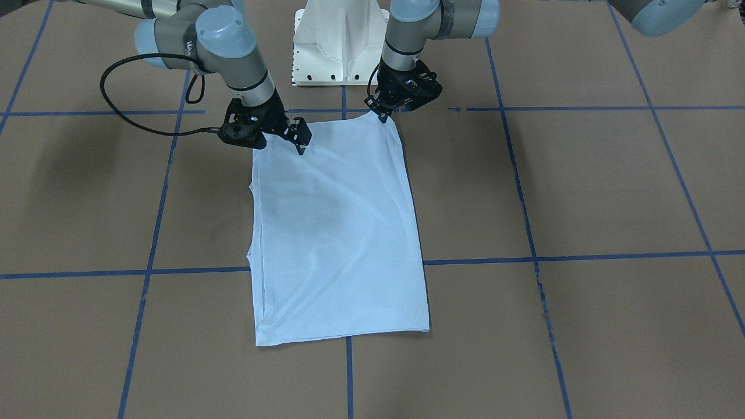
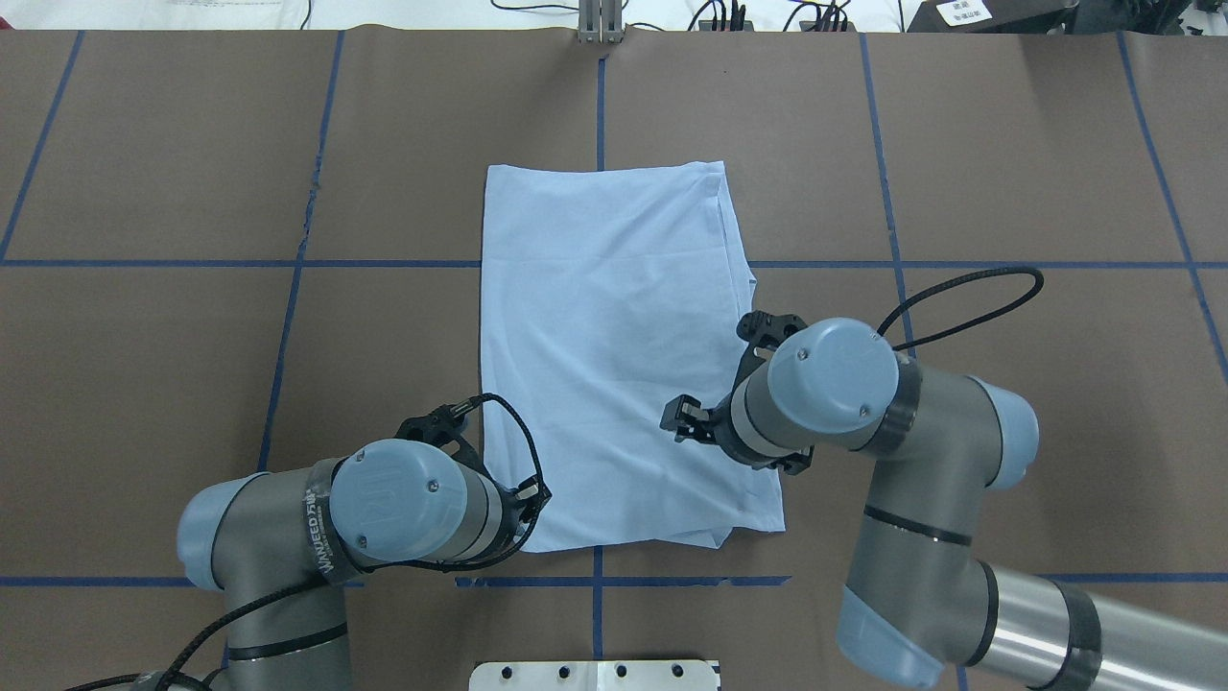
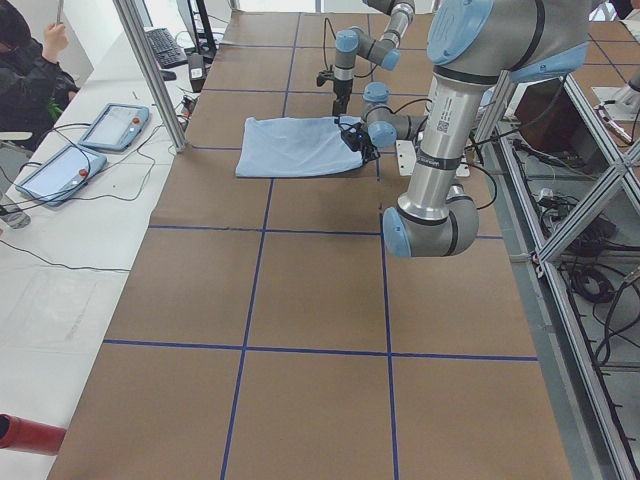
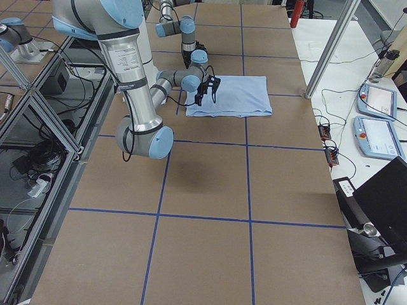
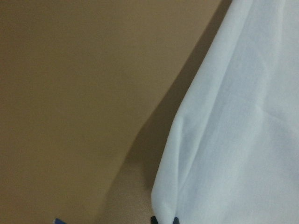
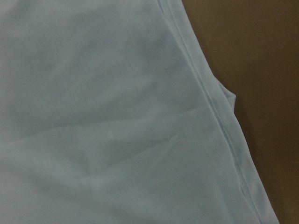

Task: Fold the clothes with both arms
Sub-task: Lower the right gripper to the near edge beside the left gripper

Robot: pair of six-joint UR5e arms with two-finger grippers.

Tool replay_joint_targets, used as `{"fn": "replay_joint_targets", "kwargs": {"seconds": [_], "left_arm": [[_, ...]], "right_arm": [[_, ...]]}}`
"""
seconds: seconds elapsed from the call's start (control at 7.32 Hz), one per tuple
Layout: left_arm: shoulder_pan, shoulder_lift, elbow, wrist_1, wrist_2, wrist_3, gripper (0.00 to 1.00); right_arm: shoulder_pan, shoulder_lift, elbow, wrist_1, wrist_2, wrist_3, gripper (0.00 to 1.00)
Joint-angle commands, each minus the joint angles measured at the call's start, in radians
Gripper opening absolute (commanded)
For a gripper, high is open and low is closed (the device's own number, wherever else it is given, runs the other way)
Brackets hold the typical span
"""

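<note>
The light blue shirt [image 1: 337, 233] lies folded into a long rectangle in the middle of the table [image 2: 144, 384], its print and collar hidden. My left gripper [image 1: 383, 118] is shut on the shirt's near-left corner and holds it raised in a small peak. In the left wrist view the cloth [image 5: 233, 116] runs down into the fingertips [image 5: 163, 219]. My right gripper [image 2: 676, 424] stands open with its tips just above the cloth, in from the near-right edge. The right wrist view shows fabric [image 6: 117, 116], a hemmed edge and the brown table cover beyond it.
The white pedestal base [image 1: 340, 41] stands just behind the shirt's near end. Blue tape lines [image 2: 600, 106] divide the brown table cover into squares. A person [image 3: 25, 70] sits past the far side by handheld pendants [image 3: 115, 125].
</note>
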State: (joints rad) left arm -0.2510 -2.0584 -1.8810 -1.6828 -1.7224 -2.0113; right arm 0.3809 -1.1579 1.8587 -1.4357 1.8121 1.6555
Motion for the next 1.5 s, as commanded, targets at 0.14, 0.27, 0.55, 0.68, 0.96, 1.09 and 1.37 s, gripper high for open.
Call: {"fn": "replay_joint_targets", "kwargs": {"seconds": [0.14, 0.27, 0.55, 0.68, 0.96, 1.09, 1.37], "left_arm": [[-0.001, -0.006, -0.023, 0.002, -0.002, 0.014, 0.00], [-0.001, -0.006, -0.023, 0.002, -0.002, 0.014, 0.00], [-0.001, -0.006, -0.021, -0.002, -0.002, 0.014, 0.00], [-0.001, -0.006, -0.021, -0.002, -0.002, 0.014, 0.00], [0.001, -0.006, -0.021, -0.002, -0.002, 0.014, 0.00], [0.001, -0.006, -0.021, -0.002, -0.002, 0.014, 0.00], [-0.001, -0.005, -0.021, -0.002, -0.002, 0.014, 0.00]], "right_arm": [[-0.076, -0.019, 0.013, -0.057, -0.085, 0.050, 1.00], [-0.077, -0.019, 0.013, -0.058, -0.083, 0.072, 1.00], [-0.086, -0.031, 0.019, -0.058, -0.083, 0.092, 1.00], [-0.088, -0.034, 0.020, -0.058, -0.082, 0.096, 1.00], [-0.106, -0.069, 0.054, -0.064, -0.082, 0.121, 1.00], [-0.114, -0.071, 0.053, -0.066, -0.083, 0.122, 1.00], [-0.140, -0.066, 0.042, -0.066, -0.085, 0.122, 1.00]]}}
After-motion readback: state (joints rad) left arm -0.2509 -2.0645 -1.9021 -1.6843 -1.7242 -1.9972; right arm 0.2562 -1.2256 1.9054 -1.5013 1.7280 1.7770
